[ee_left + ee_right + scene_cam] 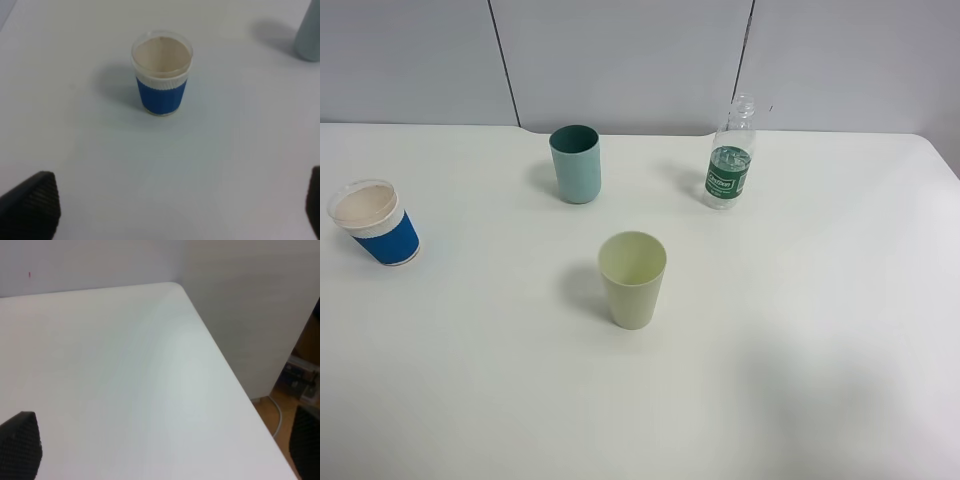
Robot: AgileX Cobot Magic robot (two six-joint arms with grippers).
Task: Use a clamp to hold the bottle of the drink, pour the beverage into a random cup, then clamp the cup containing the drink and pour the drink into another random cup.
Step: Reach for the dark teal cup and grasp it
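The clear bottle (730, 165) with its green label band stands uncapped at the back right of the table. A teal cup (576, 163) stands upright at the back centre, and its edge shows in the left wrist view (308, 32). At the far left is the white cup with a blue sleeve (377, 224), upright and apparently empty. My left gripper (170, 210) hangs open, well short of this cup (161, 75). My right gripper (165, 445) is open over bare table near the right corner. Neither gripper appears in the exterior high view.
A pale yellow-green tumbler (632, 279) stands upright mid-table, in front of the teal cup. The white table (800, 330) meets a grey wall at the back. Its right edge (235, 375) drops off beside a grey panel, with floor and cables beyond.
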